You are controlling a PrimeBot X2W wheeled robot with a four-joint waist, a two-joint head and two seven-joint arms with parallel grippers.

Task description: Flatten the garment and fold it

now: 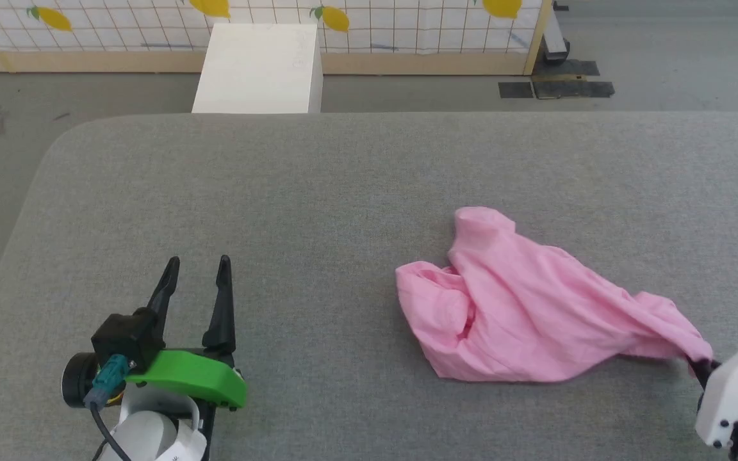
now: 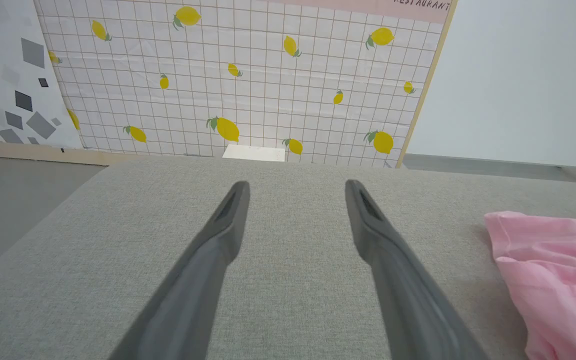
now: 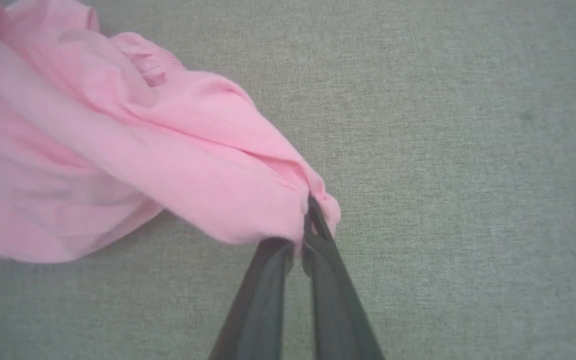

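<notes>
The garment (image 1: 510, 307) is a crumpled pink cloth lying right of centre on the grey table (image 1: 318, 192). Its right end is drawn out into a taut point. My right gripper (image 1: 702, 370) at the lower right is shut on that point. In the right wrist view the garment (image 3: 118, 150) spreads to the upper left and my right gripper (image 3: 308, 225) pinches a bunched fold between its two dark fingers. My left gripper (image 1: 197, 264) stands open at the lower left, well away from the cloth. In the left wrist view my left gripper (image 2: 295, 190) has nothing between its fingers, and the garment (image 2: 553, 270) lies at the right edge.
A white box (image 1: 260, 67) stands on the floor behind the table's far edge. Behind it runs a lemon-patterned grid panel (image 1: 407, 25) with a wooden base. The table's left corner (image 1: 61, 147) is rounded, and bare grey floor lies beyond it.
</notes>
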